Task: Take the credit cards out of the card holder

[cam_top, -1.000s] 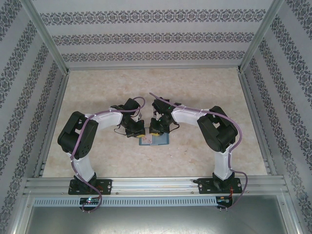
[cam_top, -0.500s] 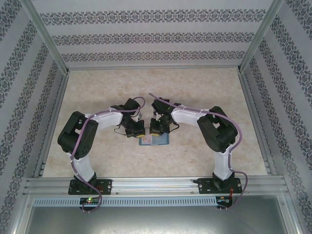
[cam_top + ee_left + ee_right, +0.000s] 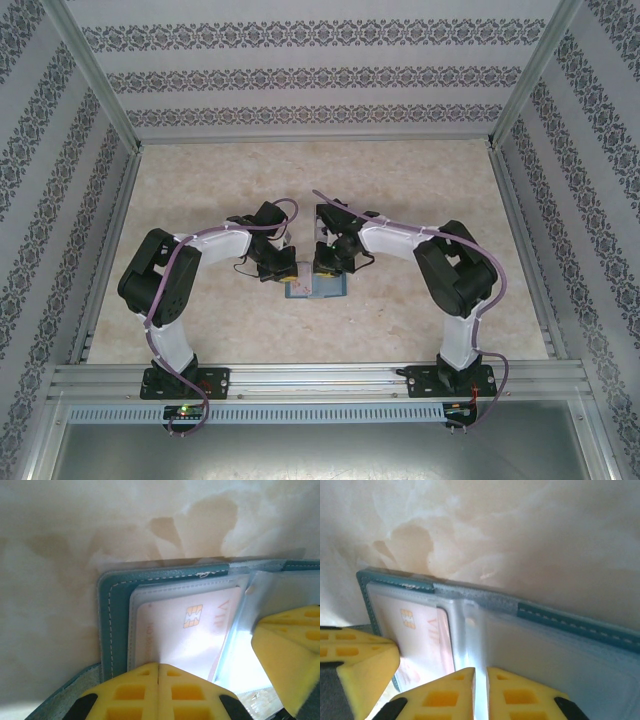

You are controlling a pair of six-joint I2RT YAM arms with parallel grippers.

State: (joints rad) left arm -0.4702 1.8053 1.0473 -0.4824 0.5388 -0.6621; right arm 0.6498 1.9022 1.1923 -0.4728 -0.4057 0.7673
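On the left, the left gripper [image 3: 158, 680] has its yellow pads pressed together at the near edge of the card holder [image 3: 112, 625], which lies open and flat on the marbled table [image 3: 50, 555] between the two arms. Whether the pads pinch a card or the pocket's lip we cannot tell. In that left-hand pocket sits the pale pink card [image 3: 175, 630], chip up, under a clear sleeve. To do this step well, we judge, the pinch must take the card alone and draw it straight along the pocket, flat and slow, while the holder is kept down. Further right, the right gripper [image 3: 480, 690] is slightly open by the clear inner leaf at the fold. What stands in the way is crowding: the two grippers work just beside each other, and the soft holder may slide or fold shut. Patterned walls [image 3: 320, 70] stand well apart.
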